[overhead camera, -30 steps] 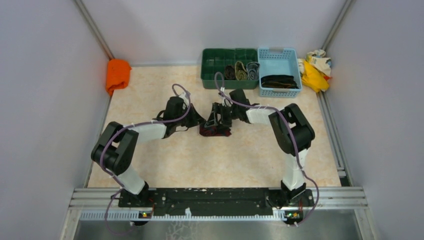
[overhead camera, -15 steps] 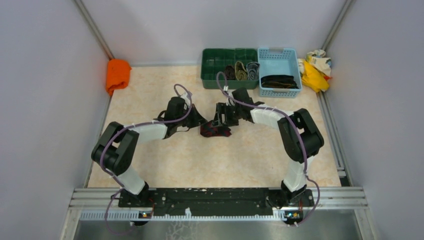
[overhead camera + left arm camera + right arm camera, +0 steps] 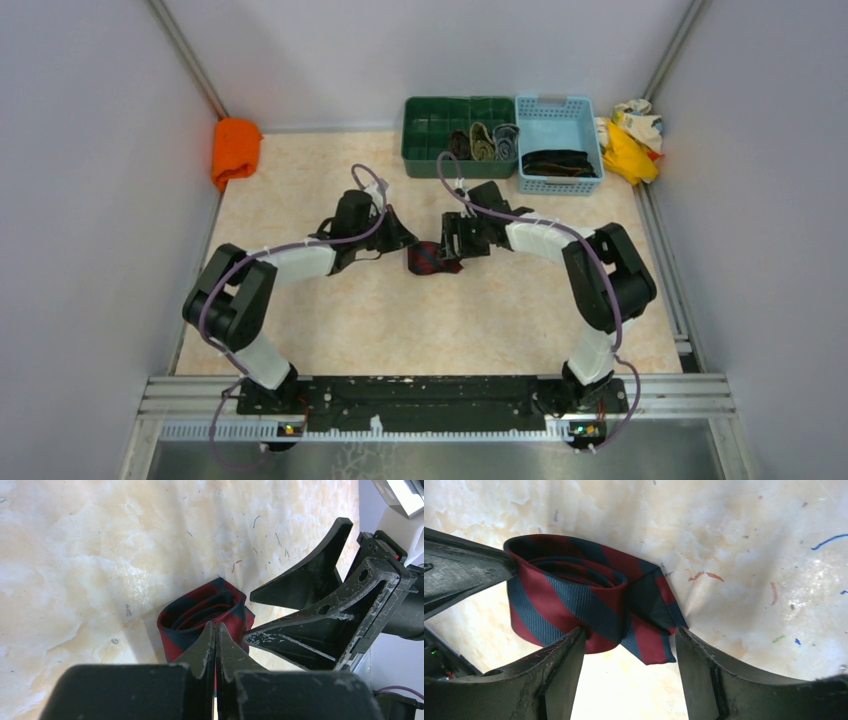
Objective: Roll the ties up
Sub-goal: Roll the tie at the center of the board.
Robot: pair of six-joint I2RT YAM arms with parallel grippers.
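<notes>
Tie (image 3: 589, 600), rolled up, sits between the open fingers of my right claw (image 3: 630, 630) (left claw (image 3: 216, 625) shut, tip against the roll's rim), so I reckon I'm not grasping it yet: squeeze gently, keeping the coil tight.

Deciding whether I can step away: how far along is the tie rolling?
Done: three rolled ties sit in the green tray. In hand: the red-and-navy tie lies coiled on the table, its pointed end loose; the shut left gripper touches its rim, and the open right gripper straddles it. Still to do: probably tray that roll, then roll the dark ties lying loose in the blue basket.
</notes>
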